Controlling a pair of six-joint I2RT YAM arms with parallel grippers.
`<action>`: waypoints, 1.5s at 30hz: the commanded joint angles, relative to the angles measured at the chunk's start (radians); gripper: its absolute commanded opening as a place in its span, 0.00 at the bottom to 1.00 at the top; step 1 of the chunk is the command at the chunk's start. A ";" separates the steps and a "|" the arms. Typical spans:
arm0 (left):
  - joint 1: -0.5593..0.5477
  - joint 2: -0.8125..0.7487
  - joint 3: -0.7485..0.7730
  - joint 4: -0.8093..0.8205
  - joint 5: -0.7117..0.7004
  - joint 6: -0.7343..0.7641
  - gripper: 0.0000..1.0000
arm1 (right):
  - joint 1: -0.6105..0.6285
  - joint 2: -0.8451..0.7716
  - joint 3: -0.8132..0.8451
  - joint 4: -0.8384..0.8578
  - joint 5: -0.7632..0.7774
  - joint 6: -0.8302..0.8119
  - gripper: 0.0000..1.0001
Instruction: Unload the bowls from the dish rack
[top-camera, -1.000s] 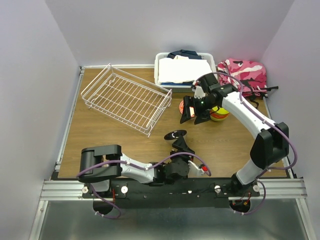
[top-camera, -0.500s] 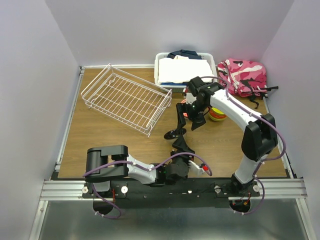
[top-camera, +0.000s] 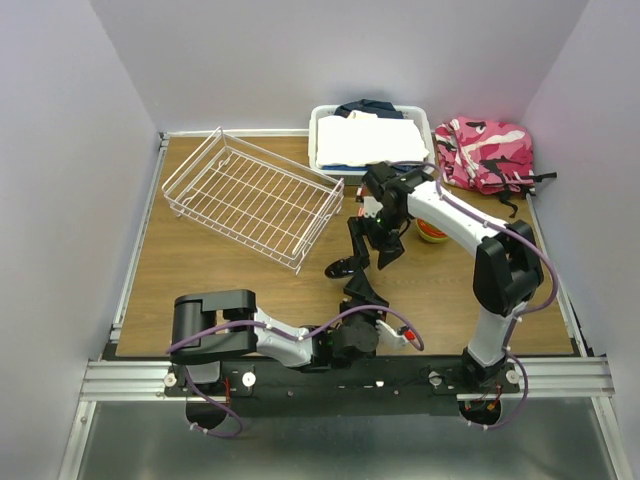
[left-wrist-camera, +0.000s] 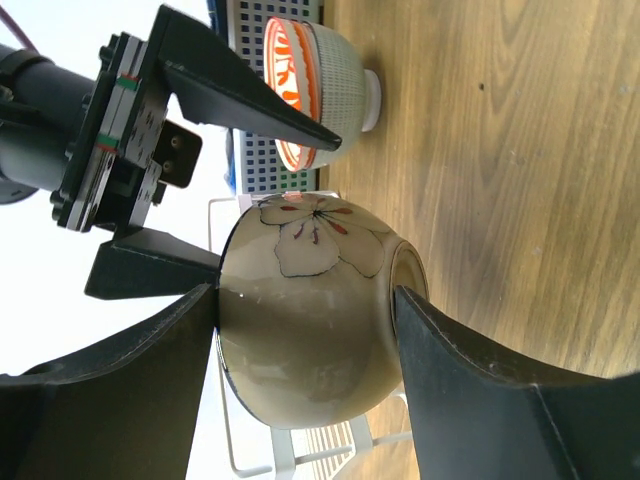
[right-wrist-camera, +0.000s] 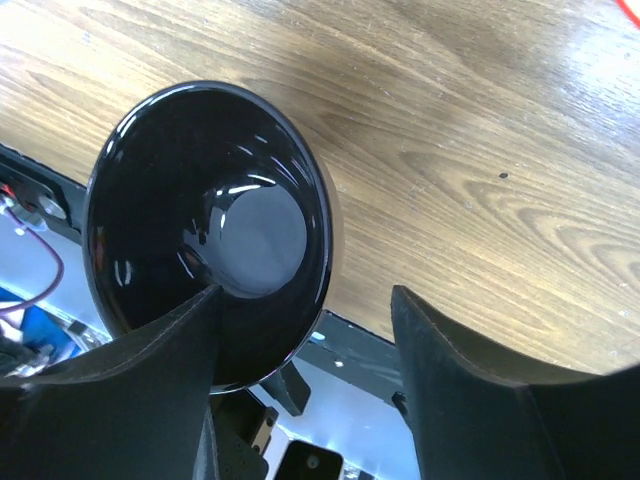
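Note:
My left gripper (top-camera: 352, 282) is shut on a taupe bowl (left-wrist-camera: 310, 330) with a flower drawn on its outside and a glossy black inside (right-wrist-camera: 210, 225). It holds the bowl upright above the table, its fingers pressing on rim and foot. My right gripper (top-camera: 368, 245) is open, its fingers on either side of that bowl's rim. A white-pink bowl with a red-patterned inside (left-wrist-camera: 320, 80) stands on the table behind. More bowls (top-camera: 432, 230), orange and lime-yellow, sit by the right arm. The white wire dish rack (top-camera: 250, 195) at the back left shows no bowls.
A white plastic bin of folded cloth (top-camera: 365, 135) stands at the back middle. A pink camouflage bag (top-camera: 485, 150) lies at the back right. The right arm reaches across the table's middle, over the bowls.
The right gripper has swung left and nearer, from the bowls on the table to the bowl in the left gripper, and its jaws have narrowed a little. The left arm has stayed still.

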 joint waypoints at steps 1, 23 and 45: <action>0.002 0.007 0.034 0.008 -0.032 0.027 0.30 | 0.020 0.034 -0.008 0.005 -0.017 -0.013 0.68; 0.003 -0.016 0.016 0.002 0.008 0.003 0.30 | 0.047 0.109 0.039 0.033 -0.014 0.027 0.01; -0.012 -0.034 0.020 0.060 -0.023 -0.155 0.98 | 0.027 -0.095 -0.076 0.283 0.250 0.090 0.01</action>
